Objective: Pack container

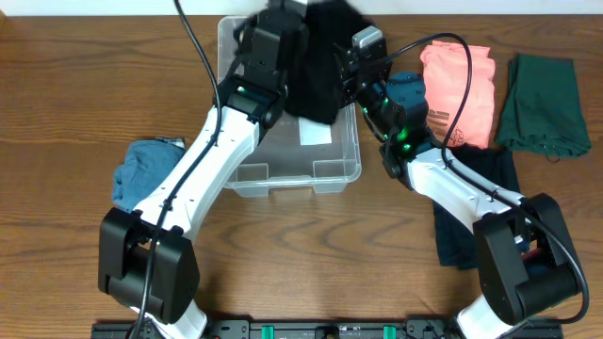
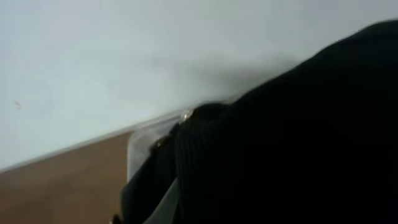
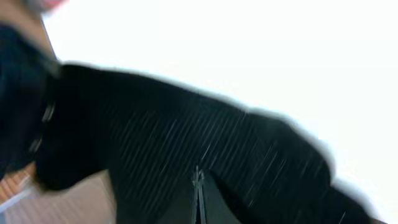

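Surface: brown wood-grain table (image 1: 57,94), white wall (image 1: 94,8) strip along far edge. L→R on it: blue folded garment (image 1: 141,174) by the L arm, container (image 1: 292,181) at ctr-far, pink garment (image 1: 462,80), green garment (image 1: 545,104) far R, dark cloth (image 1: 457,240) lying partly under the R arm.

Container sits upright on the table between the two arms, far end near the wall. White label (image 1: 316,132) shows through its bottom. Near half has nothing in it; far half is covered by the black garment (image 1: 316,80), which hangs above and over the far rim.

Hard to read: overhead is motion-blurred at the top ctr, so left gripper (image 1: 290,17) is a dark smear cut by the frame edge. It's buried in the black garment and reads as clamped on it; fingers themselves aren't visible. Right gripper (image 1: 344,71) is against the garment's R side.

Wrist cams vs overhead:
- L wrist: black garment (image 2: 280,137) fills the R and bottom of the frame, ribbed weave visible. Sliver of container (image 2: 140,134) rim, table (image 2: 56,193) and wall (image 2: 124,62) behind. Own fingers are lost under cloth.
- R wrist: blurred, bg blown out white. Right gripper (image 3: 199,177) fingers pressed together into one seam, black garment (image 3: 186,143) right at the tips. Can't tell if any cloth is caught between them.
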Available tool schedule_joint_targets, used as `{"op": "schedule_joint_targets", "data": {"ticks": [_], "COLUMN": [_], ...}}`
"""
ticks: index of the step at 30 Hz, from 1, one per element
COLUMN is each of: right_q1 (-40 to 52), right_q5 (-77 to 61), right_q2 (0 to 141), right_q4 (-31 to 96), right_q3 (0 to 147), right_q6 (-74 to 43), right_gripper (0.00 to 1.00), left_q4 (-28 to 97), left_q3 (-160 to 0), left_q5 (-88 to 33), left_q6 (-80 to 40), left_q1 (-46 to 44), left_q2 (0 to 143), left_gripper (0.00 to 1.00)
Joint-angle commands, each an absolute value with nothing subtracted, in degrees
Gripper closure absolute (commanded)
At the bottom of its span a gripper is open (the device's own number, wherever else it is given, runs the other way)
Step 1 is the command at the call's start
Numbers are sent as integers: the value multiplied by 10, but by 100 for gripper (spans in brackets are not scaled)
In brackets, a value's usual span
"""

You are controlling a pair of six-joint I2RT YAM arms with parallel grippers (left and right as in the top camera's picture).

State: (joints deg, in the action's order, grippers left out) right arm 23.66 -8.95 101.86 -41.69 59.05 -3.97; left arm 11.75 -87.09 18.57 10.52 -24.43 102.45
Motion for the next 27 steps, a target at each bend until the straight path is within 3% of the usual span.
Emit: {"op": "schedule_joint_targets", "data": {"ticks": [1, 11, 27], "right_q1": [231, 220, 211], "right_q5": [-84, -84, -84], "right_q2": [1026, 1025, 1025], "right_q4": [-417, -420, -420], "right_q3": [596, 596, 596], "right_q6": [-26, -25, -25], "right_gripper": [99, 99, 99], "left_q4": [169, 411, 355], "left_q3": [-891, -891, -916], "left_q5": [201, 167, 192], "left_q6": [89, 80, 72], "left_q1": [-242, -242, -251], "left_q2": [1010, 1017, 951], "left_gripper": [94, 94, 94]}}
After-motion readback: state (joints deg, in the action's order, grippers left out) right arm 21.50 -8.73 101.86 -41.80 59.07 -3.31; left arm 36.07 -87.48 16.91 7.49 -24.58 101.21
